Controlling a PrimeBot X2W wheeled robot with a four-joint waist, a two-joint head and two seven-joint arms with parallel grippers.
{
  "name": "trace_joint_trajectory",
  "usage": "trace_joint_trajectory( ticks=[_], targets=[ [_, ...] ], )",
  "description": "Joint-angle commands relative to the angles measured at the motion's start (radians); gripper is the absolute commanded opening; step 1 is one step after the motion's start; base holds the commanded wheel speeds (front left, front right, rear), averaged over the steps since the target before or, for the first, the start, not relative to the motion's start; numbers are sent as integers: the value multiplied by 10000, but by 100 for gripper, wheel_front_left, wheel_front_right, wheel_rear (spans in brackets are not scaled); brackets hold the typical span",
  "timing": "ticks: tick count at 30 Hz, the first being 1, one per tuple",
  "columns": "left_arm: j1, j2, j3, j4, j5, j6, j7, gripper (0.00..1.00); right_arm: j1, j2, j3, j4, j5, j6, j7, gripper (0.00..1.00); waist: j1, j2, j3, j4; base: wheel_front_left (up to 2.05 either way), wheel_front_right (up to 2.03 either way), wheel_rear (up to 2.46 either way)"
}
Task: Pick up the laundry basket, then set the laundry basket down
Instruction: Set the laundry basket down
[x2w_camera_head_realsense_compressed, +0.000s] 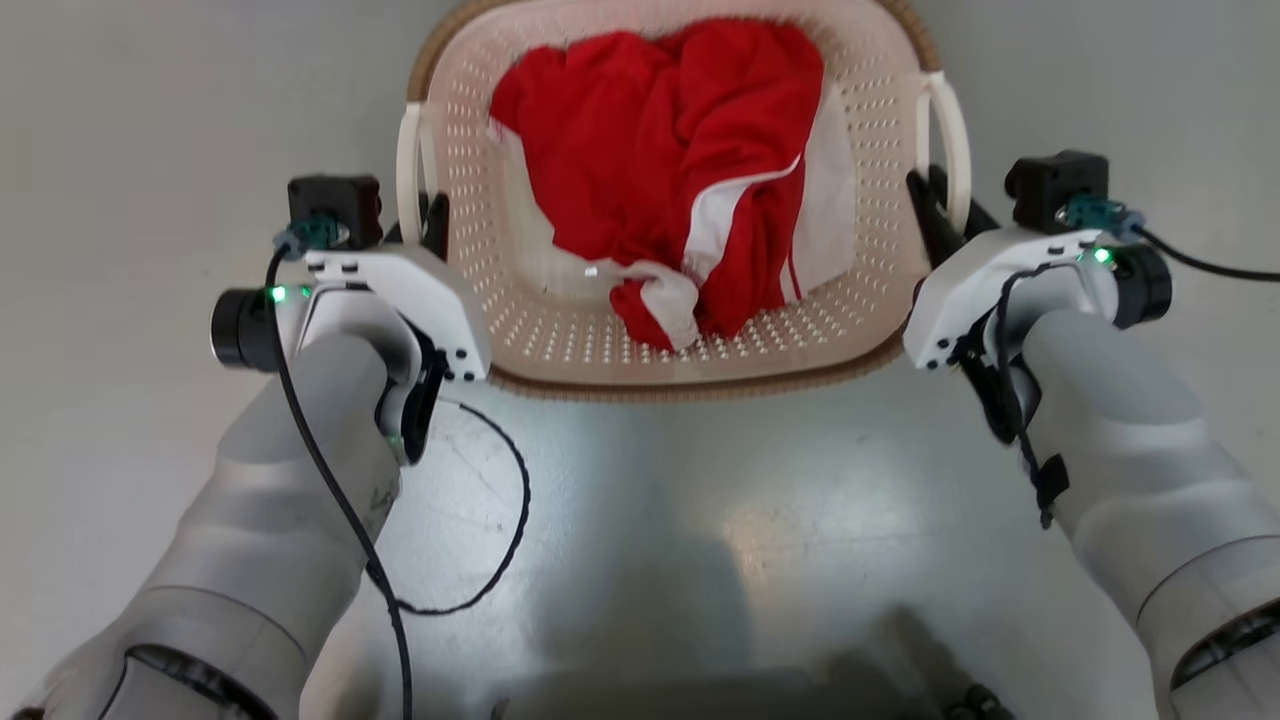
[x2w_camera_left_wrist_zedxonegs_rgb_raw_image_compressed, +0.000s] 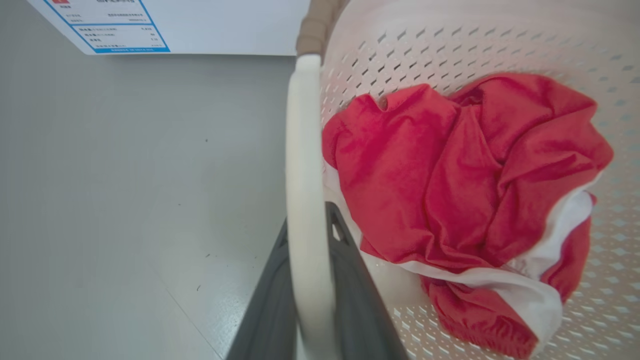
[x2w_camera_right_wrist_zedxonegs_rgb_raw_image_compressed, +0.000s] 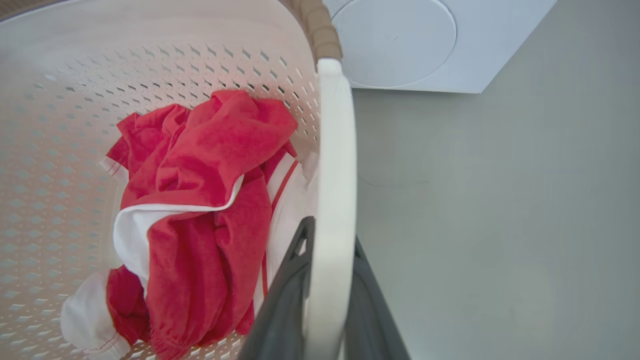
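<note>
The laundry basket (x2w_camera_head_realsense_compressed: 560, 330), cream-white and perforated with a brown rim band, sits between my two arms in the head view. A crumpled red and white garment (x2w_camera_head_realsense_compressed: 680, 170) lies inside it. My left gripper (x2w_camera_head_realsense_compressed: 425, 215) is shut on the basket's left white handle (x2w_camera_head_realsense_compressed: 408, 170). In the left wrist view the dark fingers (x2w_camera_left_wrist_zedxonegs_rgb_raw_image_compressed: 350, 280) stand on both sides of that handle (x2w_camera_left_wrist_zedxonegs_rgb_raw_image_compressed: 302, 175). My right gripper (x2w_camera_head_realsense_compressed: 935, 195) is shut on the right handle (x2w_camera_head_realsense_compressed: 950, 130), and its fingers (x2w_camera_right_wrist_zedxonegs_rgb_raw_image_compressed: 285, 300) clamp the handle (x2w_camera_right_wrist_zedxonegs_rgb_raw_image_compressed: 335, 175). Whether the basket's bottom touches the floor I cannot tell.
Grey glossy floor (x2w_camera_head_realsense_compressed: 700, 520) spreads all around. A white washing machine with a round door (x2w_camera_right_wrist_zedxonegs_rgb_raw_image_compressed: 425, 45) stands beyond the basket, and its labelled front (x2w_camera_left_wrist_zedxonegs_rgb_raw_image_compressed: 175, 25) appears in the left wrist view. A loose black cable (x2w_camera_head_realsense_compressed: 500, 540) hangs from my left arm.
</note>
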Motion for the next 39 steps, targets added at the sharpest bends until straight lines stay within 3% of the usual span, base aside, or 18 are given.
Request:
trace_joint_trajectory(
  ticks=[1,14,27,28,29,30,39],
  targets=[
    [-177,173,188,-150,139,40,-60,0,159,83,28,-231,-196,77,-206,0,0,0,433,143,0,0,0],
    [-605,82,958,-216,977,-50,-60,0,380,179,-1674,-787,-1878,77,-207,0,0,0,1091,255,0,0,0],
    [-644,-92,1430,138,1486,-233,-60,0,627,517,-2648,-785,-2828,77,-208,0,0,0,1123,229,0,0,0],
    [-649,-100,1490,145,1504,-219,-60,32,624,531,-2730,-741,-2875,77,-208,4,0,0,1126,228,0,0,0],
    [-653,-100,1568,144,1519,-165,-60,77,615,542,-2819,-712,-2933,77,-208,44,0,0,1130,225,0,0,0],
    [-628,-115,1660,209,1490,-116,-60,100,616,551,-2896,-685,-3011,77,-208,100,0,0,1126,224,0,0,0],
    [-586,-197,1803,604,1679,-89,-60,100,804,607,-3533,-753,-3609,77,-208,100,0,0,956,193,0,0,0]
  ],
)
